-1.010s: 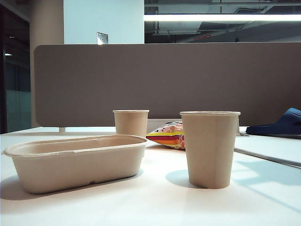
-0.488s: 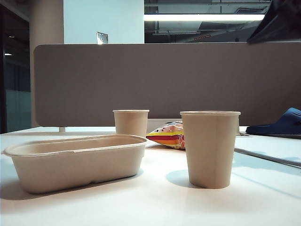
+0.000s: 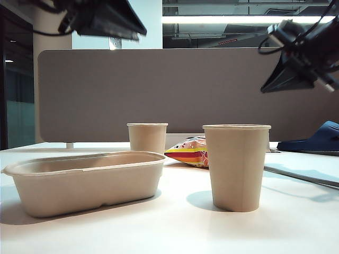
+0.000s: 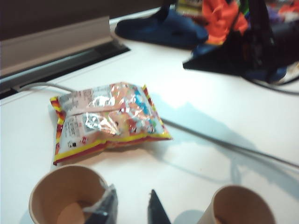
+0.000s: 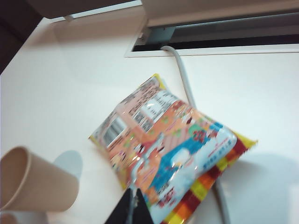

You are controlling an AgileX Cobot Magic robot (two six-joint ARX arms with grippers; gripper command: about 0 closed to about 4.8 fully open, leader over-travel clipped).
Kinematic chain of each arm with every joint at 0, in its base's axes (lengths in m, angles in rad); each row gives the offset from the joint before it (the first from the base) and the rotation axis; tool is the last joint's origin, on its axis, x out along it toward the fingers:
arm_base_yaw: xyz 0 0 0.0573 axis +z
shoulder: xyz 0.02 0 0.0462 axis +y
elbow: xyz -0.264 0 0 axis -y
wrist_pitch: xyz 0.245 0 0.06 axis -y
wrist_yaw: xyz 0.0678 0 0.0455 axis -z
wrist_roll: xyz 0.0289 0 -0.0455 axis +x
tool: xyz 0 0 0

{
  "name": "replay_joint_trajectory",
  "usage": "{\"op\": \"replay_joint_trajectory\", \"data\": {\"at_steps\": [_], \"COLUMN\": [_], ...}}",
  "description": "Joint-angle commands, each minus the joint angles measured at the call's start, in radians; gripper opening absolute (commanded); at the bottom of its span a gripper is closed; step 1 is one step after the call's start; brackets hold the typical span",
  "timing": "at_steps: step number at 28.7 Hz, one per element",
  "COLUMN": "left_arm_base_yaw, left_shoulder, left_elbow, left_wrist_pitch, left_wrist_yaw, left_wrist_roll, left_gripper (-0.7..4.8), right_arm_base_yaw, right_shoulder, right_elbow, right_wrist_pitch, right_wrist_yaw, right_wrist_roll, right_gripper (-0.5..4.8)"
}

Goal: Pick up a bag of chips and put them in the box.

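Overhead, left end effector (image 4: 132, 208) slightly parted, right end effector (image 5: 132, 208) closed

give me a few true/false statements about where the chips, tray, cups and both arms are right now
1. The glossy pink-orange bag of chips lies inside the long beige moulded-fibre tray. False: it lies on the white table, behind the cups.
2. The tray holds nothing visible. True.
3. The right gripper hangs above the bag, jaws shut. True.
4. The left gripper holds the bag. False: it hovers above the table, nothing between its jaws.
5. Two tall beige paper cups stand upright. True.
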Motion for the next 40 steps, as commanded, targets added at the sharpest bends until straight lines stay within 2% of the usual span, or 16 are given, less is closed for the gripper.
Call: {"op": "replay_joint_trajectory", "data": {"at_steps": [1, 9, 12, 17, 19, 21, 23, 25, 27, 28, 30, 40], "left_arm_base_yaw": [-0.001, 0.0, 0.0, 0.0, 0.0, 0.0, 0.0, 0.0, 0.002, 0.007, 0.015, 0.015], "left_shoulder": [0.023, 0.045, 0.045, 0.055, 0.063, 0.069, 0.074, 0.076, 0.076, 0.076, 0.076, 0.076], "left_elbow": [0.003, 0.002, 0.002, 0.002, 0.002, 0.002, 0.002, 0.002, 0.002, 0.002, 0.002, 0.002], "left_wrist_pitch": [0.004, 0.003, 0.005, 0.006, 0.006, 0.006, 0.006, 0.006, 0.005, 0.005, 0.006, 0.111], "left_wrist_yaw": [0.008, 0.009, 0.013, 0.015, 0.015, 0.016, 0.016, 0.017, 0.041, 0.093, 0.146, 0.15], "left_wrist_roll": [0.059, 0.096, 0.095, 0.083, 0.082, 0.079, 0.079, 0.079, 0.079, 0.076, 0.064, 0.037], "left_gripper": [0.89, 0.89, 0.89, 0.89, 0.89, 0.89, 0.89, 0.9, 1.01, 1.4, 1.57, 1.57], "right_arm_base_yaw": [0.001, 0.0, 0.0, 0.0, 0.0, 0.0, -0.002, -0.002, -0.002, -0.002, -0.002, -0.001], "right_shoulder": [0.069, 0.212, 0.262, 0.331, 0.348, 0.36, 0.366, 0.369, 0.371, 0.371, 0.371, 0.443], "right_elbow": [0.056, 0.135, 0.161, 0.193, 0.2, 0.2, 0.2, 0.2, 0.2, 0.2, 0.2, 0.2], "right_wrist_pitch": [0.014, 0.026, 0.025, 0.026, 0.026, 0.034, 0.035, 0.037, 0.041, 0.048, 0.051, 0.128], "right_wrist_yaw": [-0.006, -0.005, -0.006, -0.006, -0.006, -0.006, -0.006, -0.006, -0.007, -0.007, -0.005, -0.051], "right_wrist_roll": [0.0, 0.051, 0.071, 0.142, 0.166, 0.192, 0.211, 0.216, 0.222, 0.229, 0.237, 0.338], "right_gripper": [-0.08, -0.03, 0.35, 1.27, 1.92, 2.93, 3.5, 3.83, 3.91, 3.91, 3.92, 4.01]}}
